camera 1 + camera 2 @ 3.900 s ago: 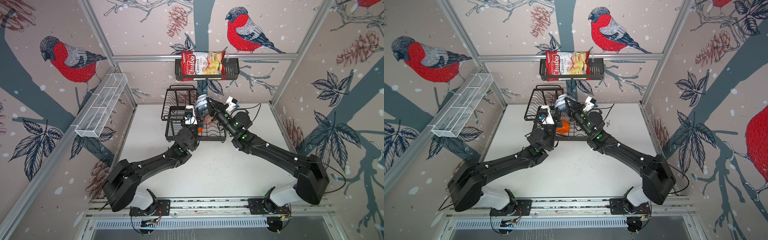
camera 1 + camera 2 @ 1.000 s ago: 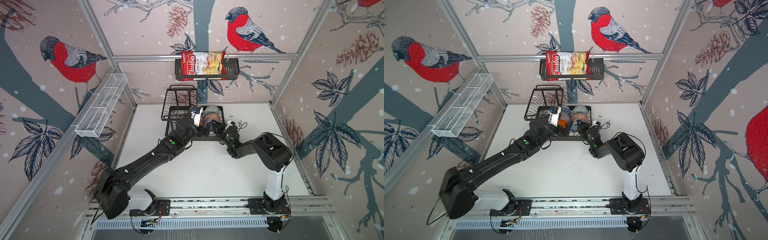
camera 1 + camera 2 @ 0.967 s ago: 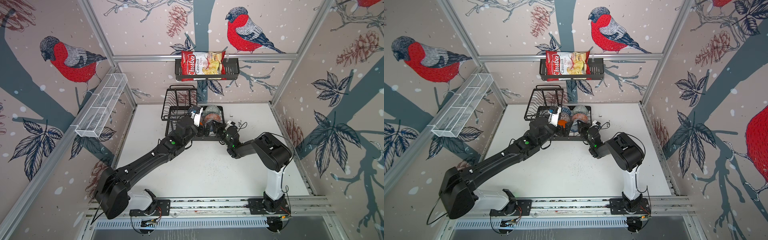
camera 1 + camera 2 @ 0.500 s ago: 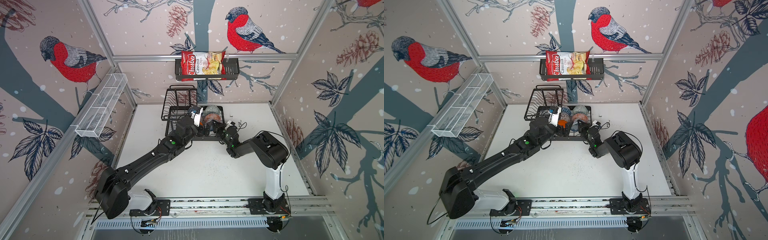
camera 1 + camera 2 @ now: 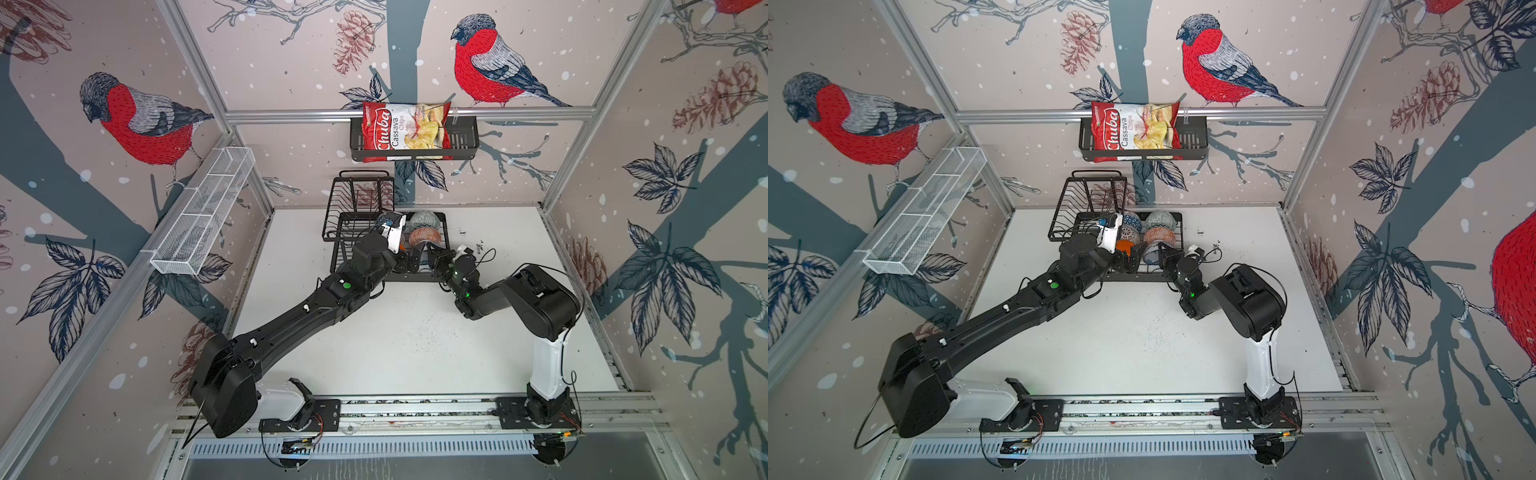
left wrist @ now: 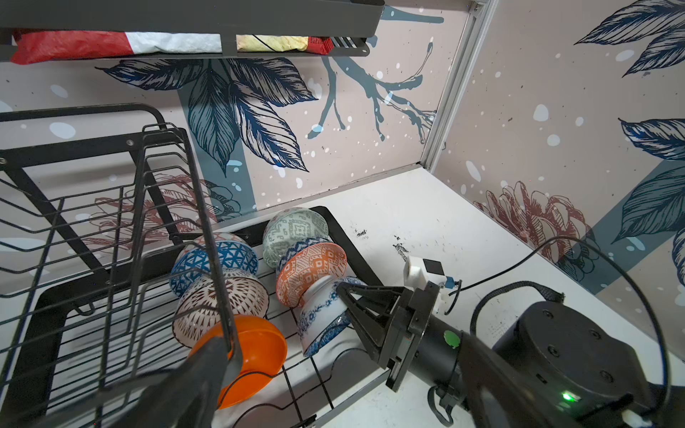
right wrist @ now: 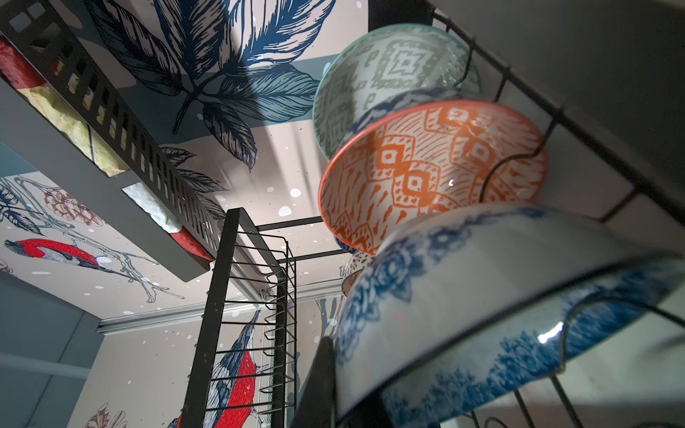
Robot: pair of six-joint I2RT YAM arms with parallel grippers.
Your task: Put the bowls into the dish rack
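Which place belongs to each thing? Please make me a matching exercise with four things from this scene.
Things: 1 plain orange bowl; 2 grey-green bowl; 3 chips bag; 4 white mesh basket
Places: a black slatted basket; b dish rack, front end of its row; c side wall; d dish rack, rear end of its row
Pairs: 1-b; 2-d; 3-a; 4-c

We find both top views mounted high over the front rail (image 5: 415,415), looking down and back across the white table (image 5: 415,353). They stand far enough off to take it in whole, with the dish rack (image 5: 365,195) at frame centre. The left wrist view looks from near at hand, down across the rack's base onto the orange-white patterned bowl (image 6: 311,266). The right wrist view lies closer still, low beside the blue-white floral bowl (image 7: 482,296), facing upward. All four views share the rack.
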